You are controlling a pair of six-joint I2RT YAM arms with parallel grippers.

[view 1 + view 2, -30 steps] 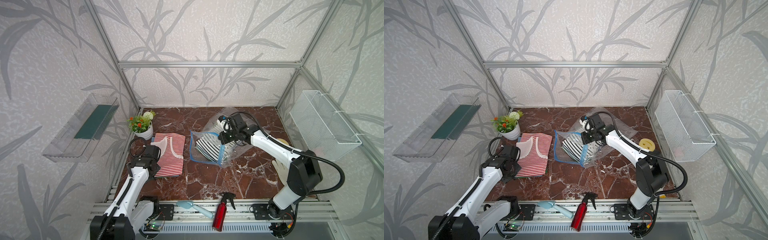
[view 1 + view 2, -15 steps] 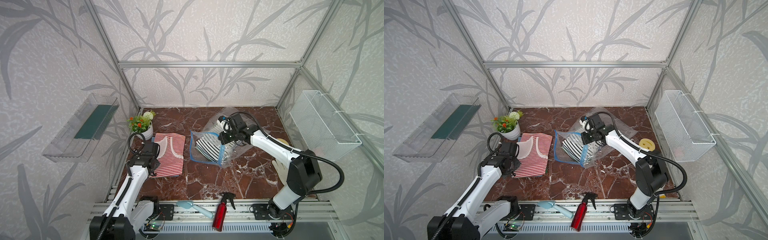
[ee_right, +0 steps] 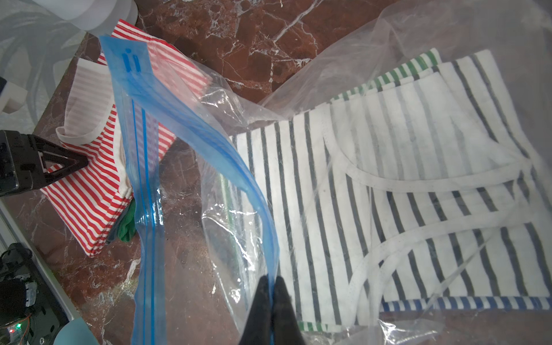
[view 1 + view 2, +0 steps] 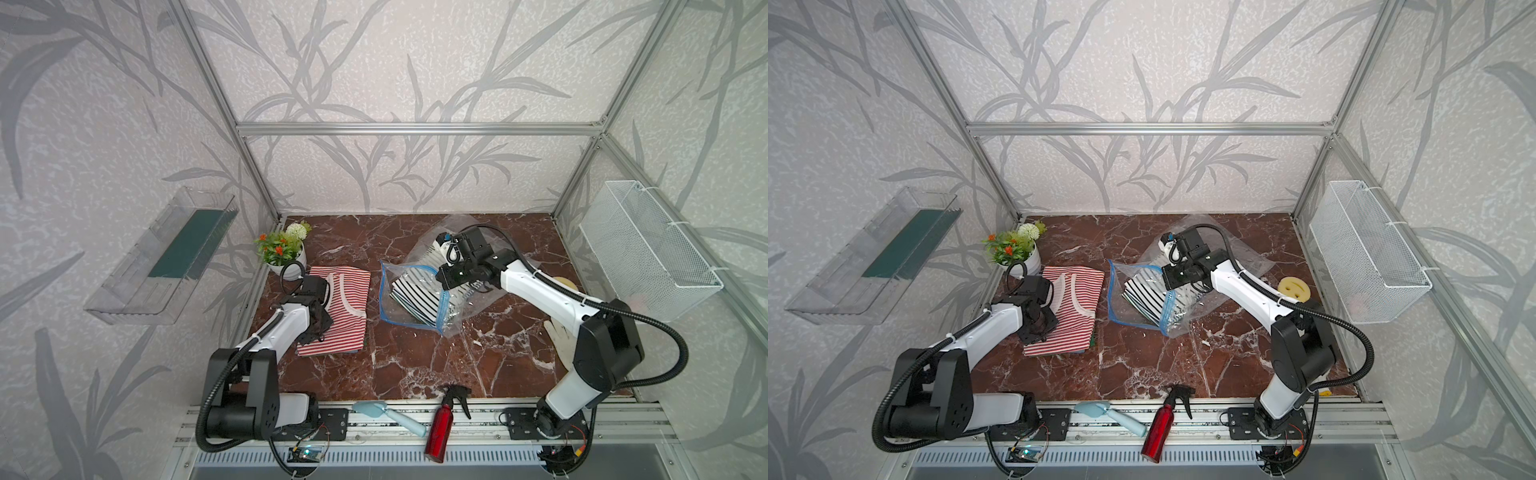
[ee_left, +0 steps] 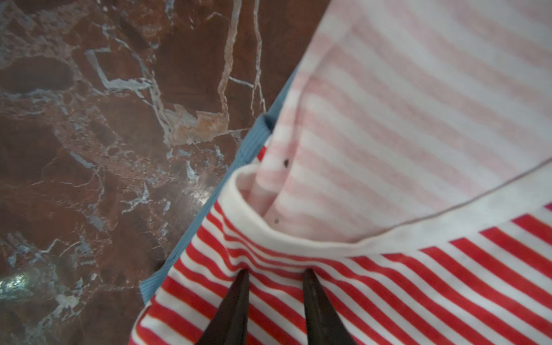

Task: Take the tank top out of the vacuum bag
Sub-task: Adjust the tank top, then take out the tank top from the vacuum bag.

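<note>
Snugly inside right tool [image 3: 271, 281], vacuum bag [image 3: 191, 128] edge.

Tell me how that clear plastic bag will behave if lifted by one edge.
Probably floppy: the bag is thin crinkled film, sagging where the right gripper pinches its blue strip. Likely slippery, being glossy. The striped tops inside may shift.

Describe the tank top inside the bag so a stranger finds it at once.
On the brown marble table, find the clear vacuum bag with a blue zip strip. The tank top lies folded inside; its stripes are black on white, unlike the red-striped top outside.
</note>
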